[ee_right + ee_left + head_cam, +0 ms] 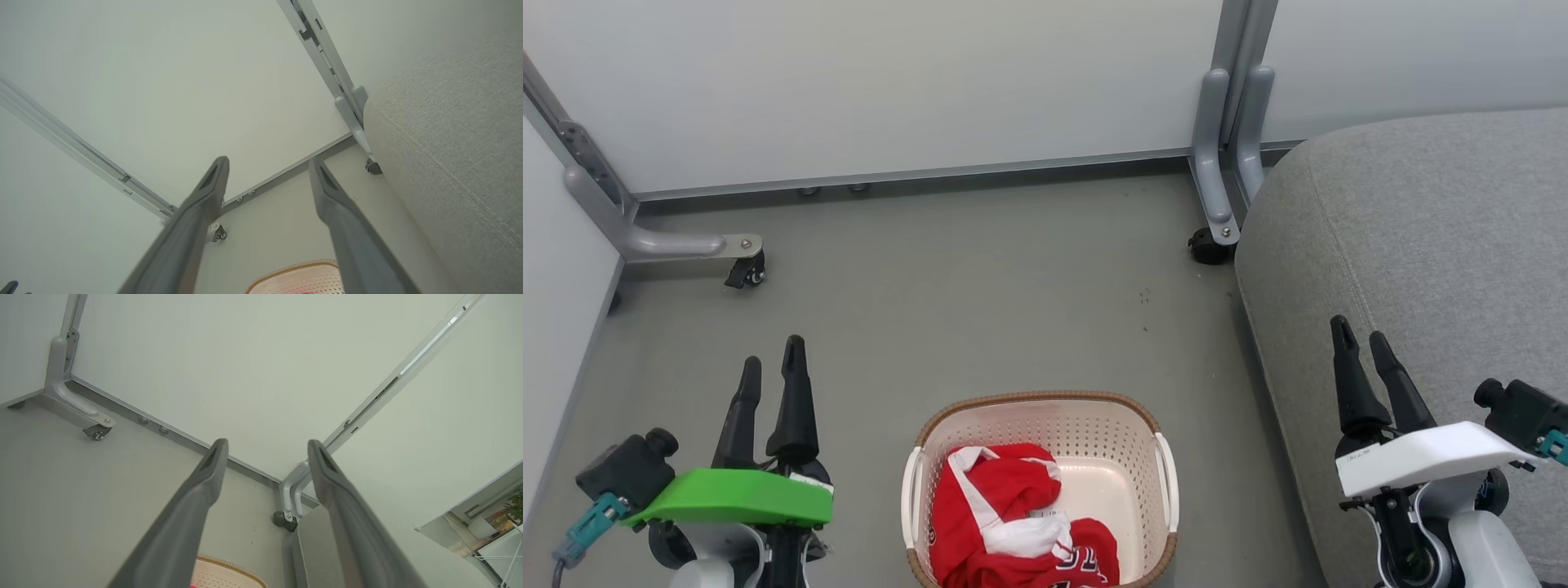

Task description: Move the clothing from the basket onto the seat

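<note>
My left hand (773,349) and right hand (1356,327) apart, empty, either side of the basket (1045,402) of clothing (1001,510), maybe two pieces; seat (1421,229) rightward, wheeled partition foot (1215,204) behind.

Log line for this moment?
clothing: in basket | seat: right of basket | left gripper: open, empty | right gripper: open, empty | transfer: not begun
</note>
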Available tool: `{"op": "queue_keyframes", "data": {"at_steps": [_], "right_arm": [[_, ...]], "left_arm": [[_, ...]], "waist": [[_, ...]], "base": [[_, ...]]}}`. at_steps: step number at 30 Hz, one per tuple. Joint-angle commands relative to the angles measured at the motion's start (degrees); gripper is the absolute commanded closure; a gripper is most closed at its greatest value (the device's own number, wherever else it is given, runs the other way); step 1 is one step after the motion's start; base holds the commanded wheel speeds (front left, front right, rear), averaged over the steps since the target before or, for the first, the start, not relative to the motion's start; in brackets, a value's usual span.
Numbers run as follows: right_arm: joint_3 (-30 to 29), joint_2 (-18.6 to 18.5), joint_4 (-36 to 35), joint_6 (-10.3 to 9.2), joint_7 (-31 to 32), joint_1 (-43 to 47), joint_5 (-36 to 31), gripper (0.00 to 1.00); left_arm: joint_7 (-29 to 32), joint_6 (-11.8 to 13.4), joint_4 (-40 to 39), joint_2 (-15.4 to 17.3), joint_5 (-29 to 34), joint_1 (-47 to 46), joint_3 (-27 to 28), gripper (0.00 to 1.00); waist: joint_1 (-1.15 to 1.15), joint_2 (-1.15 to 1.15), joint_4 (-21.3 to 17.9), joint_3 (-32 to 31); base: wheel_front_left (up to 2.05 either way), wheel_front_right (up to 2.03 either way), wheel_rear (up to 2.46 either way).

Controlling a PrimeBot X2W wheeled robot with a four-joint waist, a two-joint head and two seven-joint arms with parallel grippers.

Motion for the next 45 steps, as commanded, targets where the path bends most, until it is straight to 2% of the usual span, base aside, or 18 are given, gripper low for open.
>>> {"op": "queue_keyframes", "data": {"at_steps": [1, 24, 45], "right_arm": [[0.10, -0.23, -0.80, 0.03, -0.66, -0.02, -2.20, 0.00], [2.05, 0.22, 1.61, 0.03, -4.25, 0.79, -16.79, 0.00], [3.18, 0.56, 3.55, 0.03, -5.68, 0.96, -26.29, 0.00]], "left_arm": [[-0.65, -0.20, -0.88, 0.40, 2.21, -0.13, -0.28, 0.00], [-4.21, -0.24, 0.74, 0.52, 18.58, 1.31, -1.64, 0.00], [-6.91, -0.24, 3.55, 0.50, 28.28, 2.13, -2.42, 0.00]], "waist": [[0.00, 0.00, 0.01, 0.01], [0.00, 0.00, -0.07, 0.12], [0.00, 0.00, -0.08, 0.08]], "base": [[0.00, 0.00, 0.00], [0.00, 0.00, 0.00], [0.00, 0.00, 0.00]]}}
